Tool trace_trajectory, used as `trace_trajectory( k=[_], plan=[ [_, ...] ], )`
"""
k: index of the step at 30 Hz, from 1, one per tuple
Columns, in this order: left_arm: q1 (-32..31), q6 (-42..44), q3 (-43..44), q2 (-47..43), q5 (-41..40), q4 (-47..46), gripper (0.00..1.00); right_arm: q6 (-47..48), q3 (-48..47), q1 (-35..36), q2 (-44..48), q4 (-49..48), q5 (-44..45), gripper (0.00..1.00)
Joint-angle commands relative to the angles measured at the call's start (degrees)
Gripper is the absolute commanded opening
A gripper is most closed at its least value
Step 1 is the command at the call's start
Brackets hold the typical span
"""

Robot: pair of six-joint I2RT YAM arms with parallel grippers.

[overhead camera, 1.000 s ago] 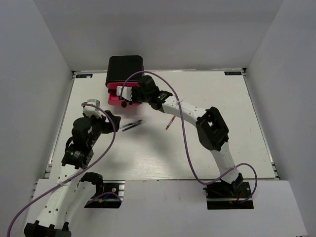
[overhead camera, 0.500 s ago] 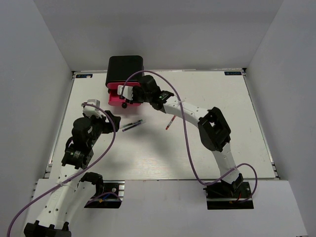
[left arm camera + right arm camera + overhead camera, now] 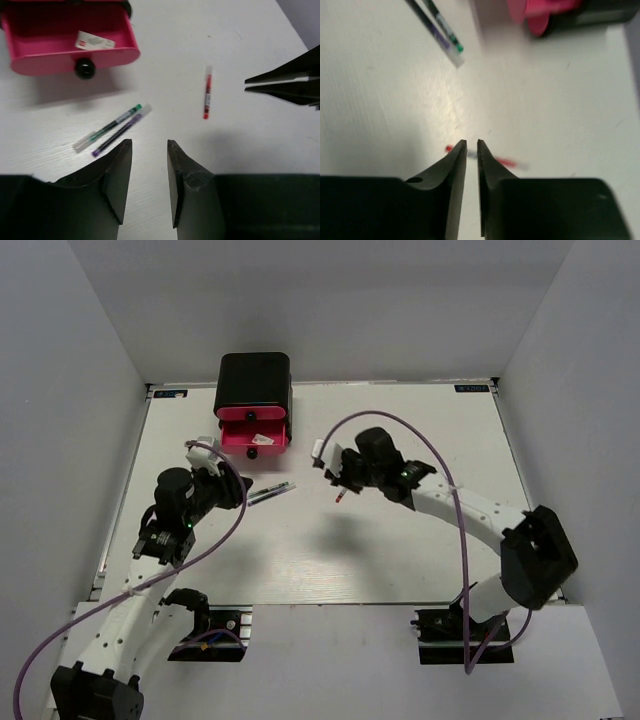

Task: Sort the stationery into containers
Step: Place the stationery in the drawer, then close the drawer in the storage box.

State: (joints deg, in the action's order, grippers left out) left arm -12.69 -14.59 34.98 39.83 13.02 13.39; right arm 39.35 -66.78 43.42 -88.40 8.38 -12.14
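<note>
Trouble is to be expected first at the lower left of the left wrist view, where a green-tipped pen (image 3: 109,126) and a purple-tipped pen (image 3: 120,131) are laid side by side, touching or nearly so, on the white table (image 3: 400,560). If they are approached together, both may be pinched at once, or one may be rolled away by a finger. At the upper left of that view the pink drawer (image 3: 50,57) of the black cabinet (image 3: 255,380) is seen pulled out, with a small white labelled piece (image 3: 93,41) inside. Its opening is narrow, so a long pen brought in crosswise could be caught on the rim. Right of centre a red-white pen (image 3: 207,95) is left alone on the table; if it is met by jaws that are too narrow, it will probably be pushed or spun rather than gripped. Both arms are drawn toward the middle, so contact between them is possible.

The left gripper (image 3: 150,143) is held partly open above the table, just short of the paired pens, and nothing is held or touched. The right gripper (image 3: 471,145) is held almost closed, with only a thin slit; the red-white pen is seen beneath it, not gripped.
</note>
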Motion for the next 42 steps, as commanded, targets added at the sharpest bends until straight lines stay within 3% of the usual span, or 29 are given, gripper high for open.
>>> trace_trajectory(
  k=[1, 2, 5, 7, 9, 11, 12, 13, 14, 17, 19, 21, 22, 23, 25, 27, 32, 38, 42],
  plan=[
    [0.3, 0.9, 1.1, 3.7, 10.3, -3.4, 0.43, -15.5, 11.8, -2.5, 9.2, -5.1, 2.3, 0.23],
    [0.3, 0.3, 1.1, 6.5, 12.0, -4.8, 0.42, -16.7, 13.3, -3.8, 10.9, -6.8, 1.9, 0.26],
    [-1.0, -1.8, 1.1, 11.0, 18.0, -8.4, 0.42, -18.9, 18.5, -6.8, 18.0, -9.2, 7.4, 0.57],
    [-1.0, -4.9, 1.1, 14.8, 20.0, -10.6, 0.42, -22.6, 20.3, -9.4, 21.2, -9.1, 11.5, 0.69],
    [-2.9, -6.1, 1.1, 16.8, 19.5, -13.2, 0.45, -26.1, 21.3, -10.8, 22.6, -9.0, 11.0, 0.69],
    [-4.5, -6.6, 1.7, 19.8, 18.8, -13.7, 0.48, -27.7, 25.8, -14.0, 24.8, -11.8, 7.6, 0.61],
    [-5.1, -6.6, 2.3, 20.7, 17.7, -13.2, 0.50, -28.0, 28.1, -16.2, 25.5, -13.5, 6.8, 0.53],
    [-5.8, -6.1, 2.8, 21.6, 17.0, -12.5, 0.52, -28.3, 28.3, -16.5, 25.8, -13.5, 5.9, 0.53],
    [-6.4, -6.1, 3.6, 22.1, 16.2, -11.9, 0.54, -28.5, 28.3, -17.1, 26.5, -13.3, 5.6, 0.44],
    [-8.3, -6.1, 4.1, 23.3, 12.4, -10.6, 0.64, -29.0, 28.6, -19.4, 27.6, -13.4, 3.6, 0.32],
    [-9.1, -7.7, 4.1, 25.3, 6.3, -9.3, 0.64, -29.0, 29.2, -20.3, 28.4, -13.7, 3.1, 0.32],
    [-9.1, -11.6, 4.1, 26.4, -1.6, -8.7, 0.56, -28.8, 29.8, -21.1, 28.9, -13.8, 2.0, 0.32],
    [-9.1, -13.2, 4.1, 27.0, -4.2, -8.7, 0.35, -29.0, 30.0, -21.5, 29.1, -13.8, 1.6, 0.32],
    [-9.1, -16.8, 3.5, 27.1, -8.1, -8.7, 0.28, -29.2, 30.1, -22.2, 29.1, -13.8, 1.2, 0.32],
    [-7.7, -20.4, 1.6, 27.1, -10.6, -11.1, 0.20, -29.2, 30.4, -22.6, 29.8, -13.7, -0.2, 0.32],
    [-7.7, -24.3, 0.9, 26.5, -15.7, -11.1, 0.19, -29.1, 30.8, -23.3, 30.5, -14.1, -0.4, 0.32],
    [-6.6, -29.4, 0.3, 27.3, -21.1, -10.6, 0.35, -27.9, 31.7, -23.5, 31.7, -15.0, -0.9, 0.32],
    [-3.7, -36.1, 2.0, 33.2, -21.7, -10.6, 0.54, -26.7, 32.3, -23.5, 31.6, -15.2, -1.7, 0.32],
    [-1.6, -39.6, 2.5, 35.9, -21.7, -13.0, 0.57, -26.1, 32.4, -23.5, 31.7, -15.6, -1.7, 0.32]
  ],
)
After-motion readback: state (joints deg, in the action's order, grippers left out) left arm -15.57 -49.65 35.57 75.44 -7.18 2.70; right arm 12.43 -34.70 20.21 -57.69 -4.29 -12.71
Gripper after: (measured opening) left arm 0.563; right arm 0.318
